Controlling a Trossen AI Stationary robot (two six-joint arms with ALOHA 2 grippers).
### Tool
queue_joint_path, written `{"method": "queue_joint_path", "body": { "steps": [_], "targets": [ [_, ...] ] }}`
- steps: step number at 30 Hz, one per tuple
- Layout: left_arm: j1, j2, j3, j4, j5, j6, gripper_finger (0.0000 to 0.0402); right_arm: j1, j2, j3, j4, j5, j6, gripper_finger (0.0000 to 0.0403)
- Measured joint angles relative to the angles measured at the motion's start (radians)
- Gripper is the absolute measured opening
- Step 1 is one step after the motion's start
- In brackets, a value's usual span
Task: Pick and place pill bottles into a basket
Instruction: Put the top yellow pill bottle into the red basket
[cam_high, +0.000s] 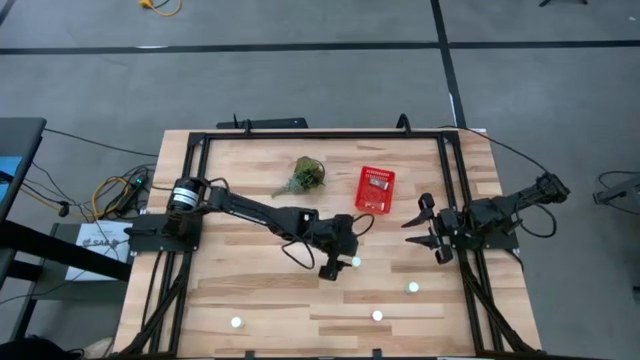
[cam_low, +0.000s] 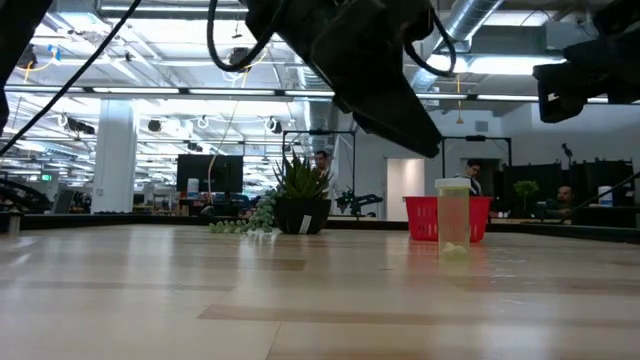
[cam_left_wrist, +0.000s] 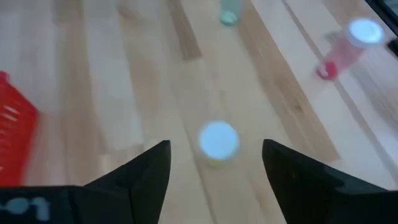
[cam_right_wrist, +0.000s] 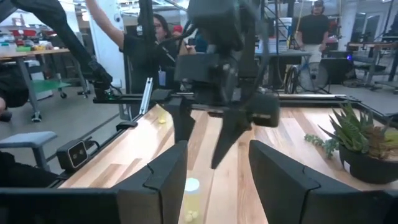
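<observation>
Several pill bottles with white caps stand on the wooden table. One bottle (cam_high: 355, 262) stands just below my left gripper (cam_high: 340, 266), which is open and hovers above it. In the left wrist view the bottle's cap (cam_left_wrist: 217, 140) shows between the two fingers, untouched. The low view shows this bottle (cam_low: 453, 215) upright on its base in front of the red basket (cam_low: 425, 218). The basket (cam_high: 375, 190) sits at the far middle of the table. My right gripper (cam_high: 418, 224) waits open and empty at the right side.
Three other bottles stand toward the near edge, at the right (cam_high: 413, 288), the middle (cam_high: 377, 315) and the left (cam_high: 236, 322). A green potted plant stands left of the basket. A black frame (cam_high: 320, 134) runs along the table's far edge and sides. People show in the room beyond (cam_right_wrist: 155, 37).
</observation>
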Motion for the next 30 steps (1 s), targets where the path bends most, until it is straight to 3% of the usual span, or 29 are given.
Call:
{"method": "queue_joint_path", "body": {
  "steps": [23, 30],
  "targets": [
    [0.009, 0.062, 0.0, 0.079, 0.076, 0.01, 0.0243, 0.0, -0.001, 0.0, 0.003, 0.0, 0.015, 0.0164],
    [0.011, 0.132, 0.001, 0.15, 0.17, -0.005, 0.0243, 0.0, -0.001, 0.0, 0.004, 0.0, 0.035, 0.0164]
  ]
}}
